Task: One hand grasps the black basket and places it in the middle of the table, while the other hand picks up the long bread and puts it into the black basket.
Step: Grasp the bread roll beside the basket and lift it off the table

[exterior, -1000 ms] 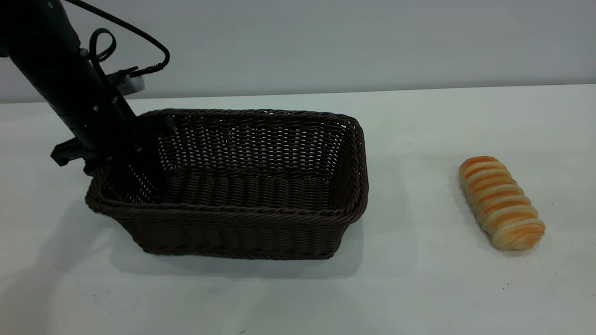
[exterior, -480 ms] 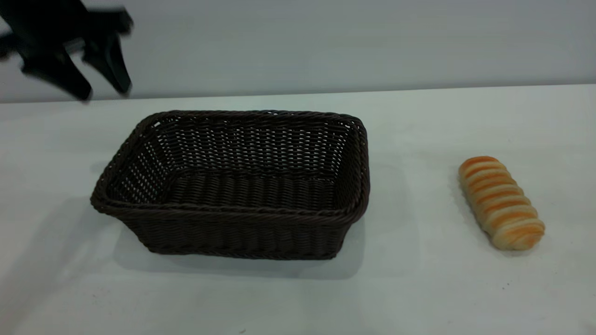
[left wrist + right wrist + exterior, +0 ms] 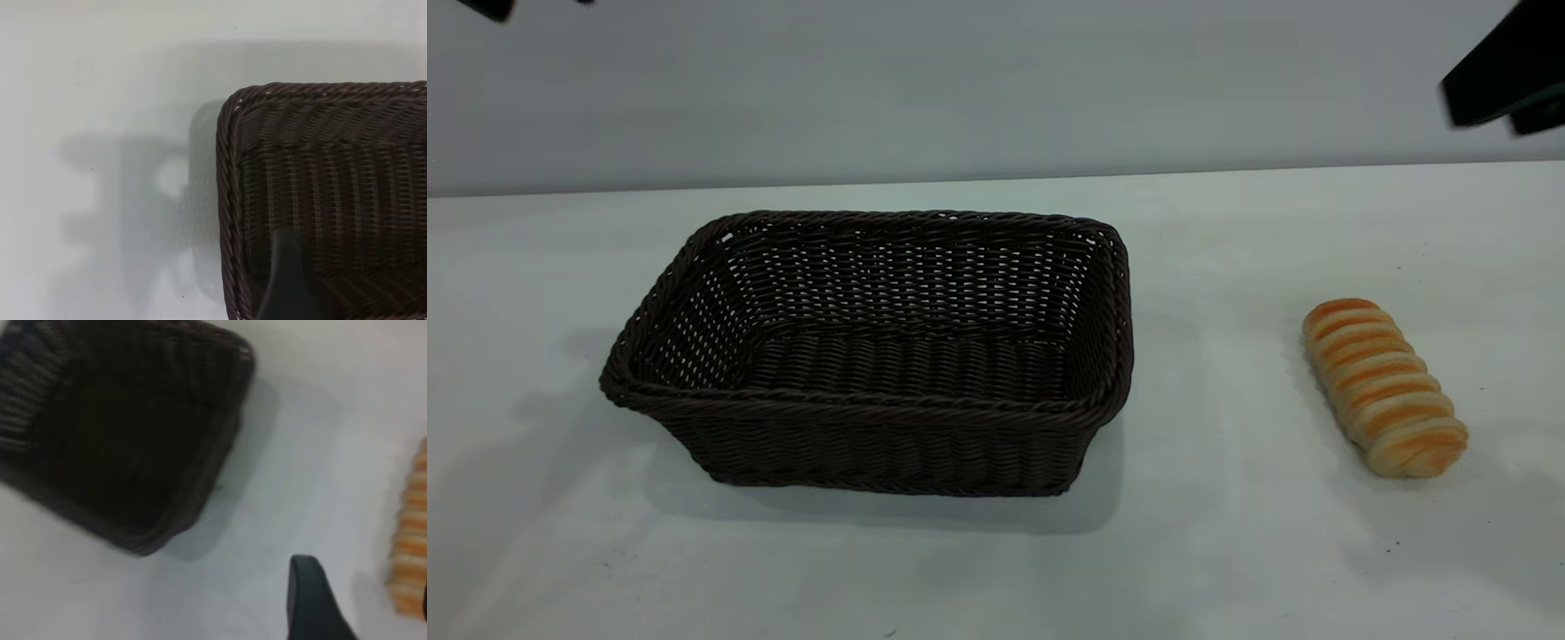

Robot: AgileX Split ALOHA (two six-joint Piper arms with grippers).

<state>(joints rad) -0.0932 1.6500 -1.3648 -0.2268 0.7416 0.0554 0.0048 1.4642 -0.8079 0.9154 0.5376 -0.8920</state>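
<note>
Right pincer [image 3: 1507, 80] high over the tabletop's [image 3: 1227, 551] right end, left pincer [image 3: 489, 7] barely in view at the upper left.
The left is wide open; I cannot tell whether the right is wide or narrow. The black basket [image 3: 871, 356] stands empty near the middle; the long bread [image 3: 1385, 388] lies well apart to its right.

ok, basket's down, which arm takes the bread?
Right. The right gripper hangs above the long bread, which lies right of the black basket; the left gripper is far off, top-left.
</note>
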